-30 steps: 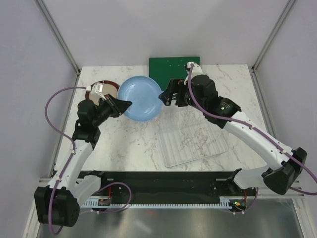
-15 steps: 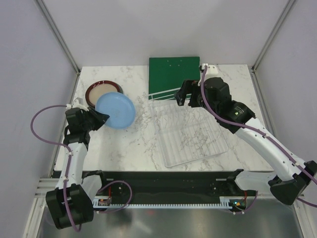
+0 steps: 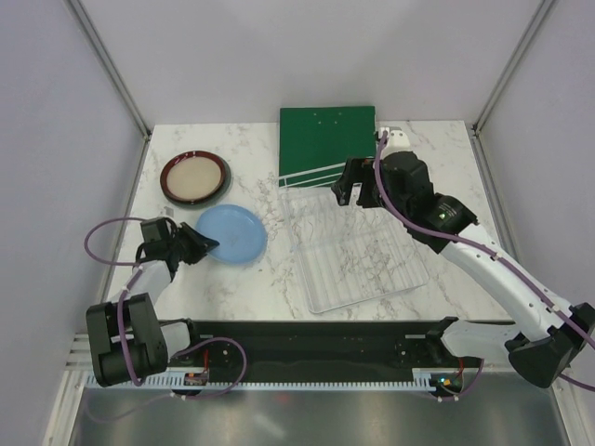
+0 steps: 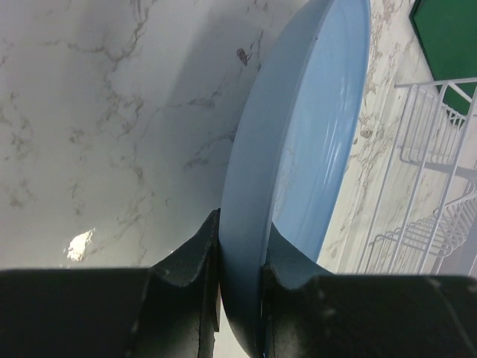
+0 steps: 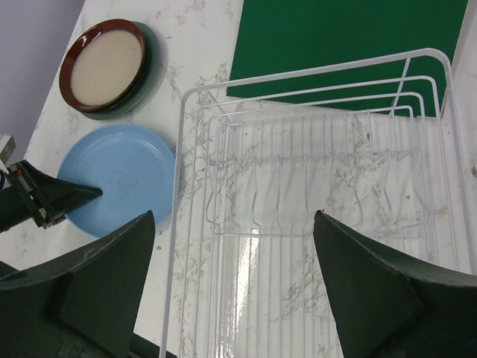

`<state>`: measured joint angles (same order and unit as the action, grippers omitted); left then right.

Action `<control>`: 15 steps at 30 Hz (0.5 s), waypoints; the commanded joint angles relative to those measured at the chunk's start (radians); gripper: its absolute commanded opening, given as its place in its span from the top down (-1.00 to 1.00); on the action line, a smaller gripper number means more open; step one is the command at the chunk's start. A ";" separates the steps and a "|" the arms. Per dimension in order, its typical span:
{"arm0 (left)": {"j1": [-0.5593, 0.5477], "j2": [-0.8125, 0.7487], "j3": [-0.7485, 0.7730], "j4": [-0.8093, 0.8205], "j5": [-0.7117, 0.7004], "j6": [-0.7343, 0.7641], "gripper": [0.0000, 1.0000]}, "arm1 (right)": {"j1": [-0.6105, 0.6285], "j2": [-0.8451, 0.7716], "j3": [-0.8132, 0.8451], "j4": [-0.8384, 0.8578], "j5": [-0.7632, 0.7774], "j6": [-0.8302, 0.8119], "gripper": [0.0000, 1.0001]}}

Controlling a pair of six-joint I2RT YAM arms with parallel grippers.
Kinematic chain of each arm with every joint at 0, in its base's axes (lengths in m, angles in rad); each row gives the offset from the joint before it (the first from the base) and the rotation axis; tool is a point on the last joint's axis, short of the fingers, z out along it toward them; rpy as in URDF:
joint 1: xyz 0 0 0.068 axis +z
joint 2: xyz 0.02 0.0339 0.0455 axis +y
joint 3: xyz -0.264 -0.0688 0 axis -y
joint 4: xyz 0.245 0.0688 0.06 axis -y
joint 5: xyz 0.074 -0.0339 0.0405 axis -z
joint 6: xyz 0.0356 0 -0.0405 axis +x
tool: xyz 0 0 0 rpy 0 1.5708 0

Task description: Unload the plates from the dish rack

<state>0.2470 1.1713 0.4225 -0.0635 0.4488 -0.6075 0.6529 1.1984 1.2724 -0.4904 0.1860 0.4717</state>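
Note:
The light blue plate is held tilted, low at the marble table, left of the dish rack. My left gripper is shut on its near-left rim; in the left wrist view the fingers clamp the plate's edge. A red-brown rimmed plate with a cream centre tops a stack at the back left, with a grey-green rim under it. The white wire rack holds no plates. My right gripper is open and empty above the rack's far end.
A flat dark green board lies behind the rack, which overlaps its near edge. Slanted frame posts stand at the back corners. A black rail with the arm bases runs along the table's near edge.
My left arm carried the blue plate from the back centre to the near left and lowered it tilted. My right gripper stayed open and drew right over the rack's far end.

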 commanded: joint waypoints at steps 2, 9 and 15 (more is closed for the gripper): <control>0.014 0.073 0.027 0.160 0.021 -0.031 0.95 | -0.016 -0.036 -0.022 0.006 0.007 -0.025 -0.87; 0.018 0.106 0.054 0.306 0.152 -0.126 0.95 | -0.038 -0.023 -0.042 0.006 0.000 -0.031 -0.87; 0.037 0.192 0.240 0.303 0.157 -0.150 0.96 | -0.044 0.020 -0.047 0.009 -0.008 -0.041 -0.87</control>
<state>0.2638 1.3209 0.5129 0.1375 0.5663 -0.7040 0.6147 1.1976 1.2308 -0.4938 0.1833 0.4534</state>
